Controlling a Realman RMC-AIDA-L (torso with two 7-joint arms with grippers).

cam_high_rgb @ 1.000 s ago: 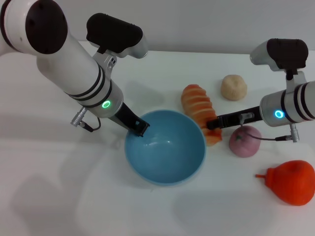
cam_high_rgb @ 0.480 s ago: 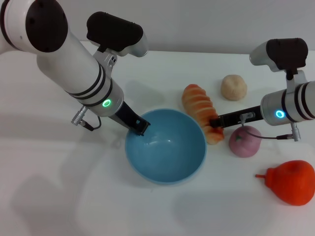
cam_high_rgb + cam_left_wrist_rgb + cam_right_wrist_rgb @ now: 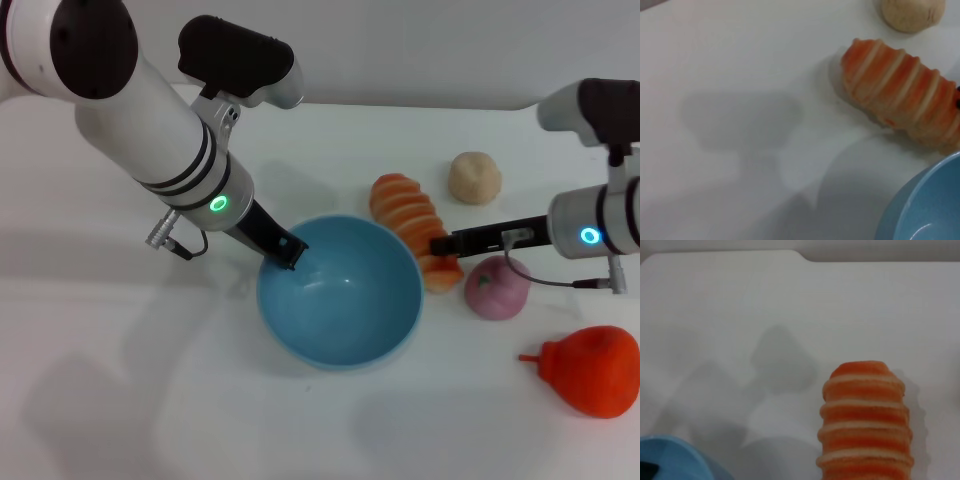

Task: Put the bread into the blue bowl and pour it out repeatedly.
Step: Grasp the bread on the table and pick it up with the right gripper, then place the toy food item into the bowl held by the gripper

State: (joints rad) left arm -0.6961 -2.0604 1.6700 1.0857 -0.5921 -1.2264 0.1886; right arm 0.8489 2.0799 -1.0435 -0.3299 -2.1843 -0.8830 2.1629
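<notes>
The bread (image 3: 405, 215) lies on the white table just beyond the right side of the blue bowl (image 3: 340, 300), striped side up. My right gripper (image 3: 441, 245) reaches in from the right and is closing on the loaf's near end. My left gripper (image 3: 287, 249) is shut on the bowl's far-left rim. The bowl's hollow is empty. The left wrist view shows the bread (image 3: 900, 95) and a part of the bowl (image 3: 925, 210). The right wrist view shows the bread (image 3: 865, 425) straight ahead and the bowl's edge (image 3: 675, 460).
A small round beige bun (image 3: 474, 177) sits behind the bread. A pink fruit (image 3: 497, 287) lies right beside the bread's near end, under my right arm. An orange-red pear-shaped toy (image 3: 592, 370) lies at the front right.
The bowl has shifted slightly right and away with my left gripper. My right arm has risen a little, and the bread's near end has swung slightly with it.
</notes>
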